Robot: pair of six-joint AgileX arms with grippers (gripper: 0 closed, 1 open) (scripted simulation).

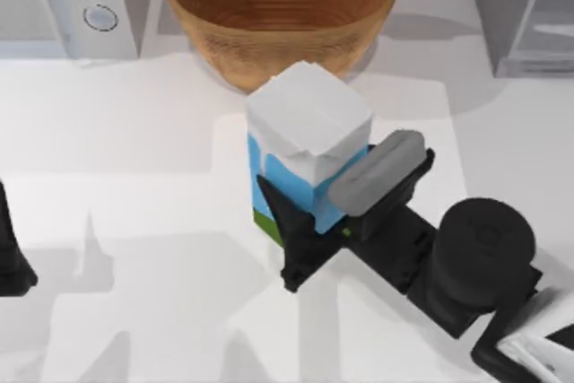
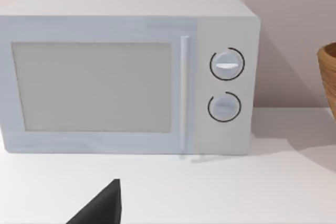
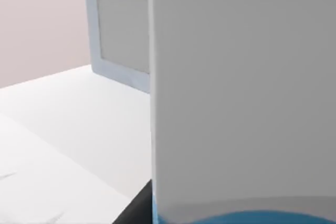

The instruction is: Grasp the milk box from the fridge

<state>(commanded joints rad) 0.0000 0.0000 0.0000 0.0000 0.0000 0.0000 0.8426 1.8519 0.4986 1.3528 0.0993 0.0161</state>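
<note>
We see the milk box [image 1: 307,145] upright near the middle of the white worktop [image 1: 134,177], its white top facing up, blue sides below and a green patch at the base. Our right gripper [image 1: 325,193] reaches in from the lower right, its dark fingers on either side of the carton's lower part. Behind the carton stands the brown ribbed bowl [image 1: 281,11]. The white microwave [image 1: 76,2] sits at the far left, the grey fridge [image 1: 525,11] at the far right. Our left arm [image 1: 11,253] is parked at the left edge.
</note>
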